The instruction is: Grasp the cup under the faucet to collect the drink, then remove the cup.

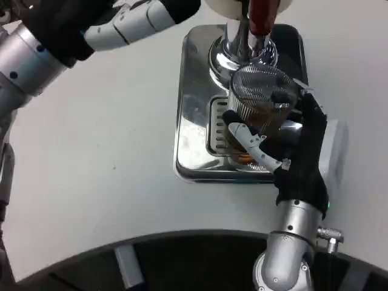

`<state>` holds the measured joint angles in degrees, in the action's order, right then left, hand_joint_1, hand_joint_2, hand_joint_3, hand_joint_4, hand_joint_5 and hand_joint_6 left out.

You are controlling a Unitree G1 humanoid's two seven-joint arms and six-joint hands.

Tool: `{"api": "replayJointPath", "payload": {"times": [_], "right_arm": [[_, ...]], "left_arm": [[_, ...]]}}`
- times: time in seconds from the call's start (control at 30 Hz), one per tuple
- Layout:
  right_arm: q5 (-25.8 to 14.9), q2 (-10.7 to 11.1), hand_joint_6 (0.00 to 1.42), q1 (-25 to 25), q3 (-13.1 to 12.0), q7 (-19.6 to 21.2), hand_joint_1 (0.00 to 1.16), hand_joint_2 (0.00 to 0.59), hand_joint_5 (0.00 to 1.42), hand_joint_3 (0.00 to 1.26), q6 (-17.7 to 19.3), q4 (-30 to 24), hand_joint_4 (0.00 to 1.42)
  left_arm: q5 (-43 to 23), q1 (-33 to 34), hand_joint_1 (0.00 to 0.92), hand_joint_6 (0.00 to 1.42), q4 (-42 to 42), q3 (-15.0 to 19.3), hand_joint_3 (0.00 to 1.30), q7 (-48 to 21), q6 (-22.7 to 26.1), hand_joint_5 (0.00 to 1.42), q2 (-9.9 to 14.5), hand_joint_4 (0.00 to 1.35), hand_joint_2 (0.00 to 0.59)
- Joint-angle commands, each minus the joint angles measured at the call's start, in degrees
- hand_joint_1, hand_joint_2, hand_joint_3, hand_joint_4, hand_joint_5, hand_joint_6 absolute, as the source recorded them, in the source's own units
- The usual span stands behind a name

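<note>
right hand (291,151) wrapped around the cup (260,100), grasping it from the 4 o'clock side, white-and-black thumb (254,145) curled across its near wall. cup upright, long axis vertical, standing over the slotted grate of the steel tray (194,121) and directly under the faucet (245,48), which sits at 12 o'clock of the rim. amber drink visible low in the cup, by the look of it already partly collected. next move likely a withdrawal toward 5 or 6 o'clock, kept level and clear of the spout above; probably little headroom there, though hard to judge from above.

left hand (145,18) well apart, up at 10 o'clock of the cup, far less handy than the right. holding nothing visible, fingers stretched out straight toward 3 o'clock, but cut off in part by the top edge.

hard to make out: cup's base behind the thumb, exact fill level through the ribbed wall, whether liquid is flowing. faucet top cropped. fingers of right hand partly hidden behind the cup.
</note>
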<state>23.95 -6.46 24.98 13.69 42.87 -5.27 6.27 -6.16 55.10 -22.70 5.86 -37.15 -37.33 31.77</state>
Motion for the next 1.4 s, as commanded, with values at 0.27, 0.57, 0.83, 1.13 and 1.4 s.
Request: {"api": "replayJointPath", "payload": {"times": [0.27,0.57,0.83,1.13,1.4], "right_arm": [[3.1,-2.0,0.84,-4.4,0.0,-2.0,0.92,0.18,0.96,0.67,-0.8,-7.1,0.78],[4.0,-0.9,0.94,-7.9,-0.5,-3.5,0.93,0.171,1.04,0.7,-0.9,-11.5,0.81],[4.5,0.7,1.0,-11.6,-1.1,-6.3,0.93,0.163,1.08,0.72,-1.1,-16.3,0.84],[4.9,1.3,1.04,-16.1,-1.6,-8.7,0.93,0.162,1.1,0.73,-1.1,-21.2,0.86],[5.0,1.5,1.1,-18.5,-2.1,-10.4,0.92,0.155,1.14,0.77,-0.5,-24.6,0.92]], "left_arm": [[-1.2,-4.9,0.0,0.25,3.8,2.2,0.15,1.5,1.4,0.3,2.0,0.2,0.141],[-1.8,-10.5,0.0,0.25,7.9,4.0,0.16,2.4,3.5,0.3,2.5,0.2,0.141],[-1.7,-16.8,0.0,0.26,12.9,5.5,0.16,3.7,5.7,0.3,2.6,0.2,0.141],[-1.7,-22.7,0.0,0.26,17.4,6.9,0.16,5.2,7.9,0.3,2.8,0.21,0.141],[-1.1,-30.8,0.0,0.26,22.8,9.3,0.16,6.5,9.5,0.3,3.3,0.21,0.142]]}}
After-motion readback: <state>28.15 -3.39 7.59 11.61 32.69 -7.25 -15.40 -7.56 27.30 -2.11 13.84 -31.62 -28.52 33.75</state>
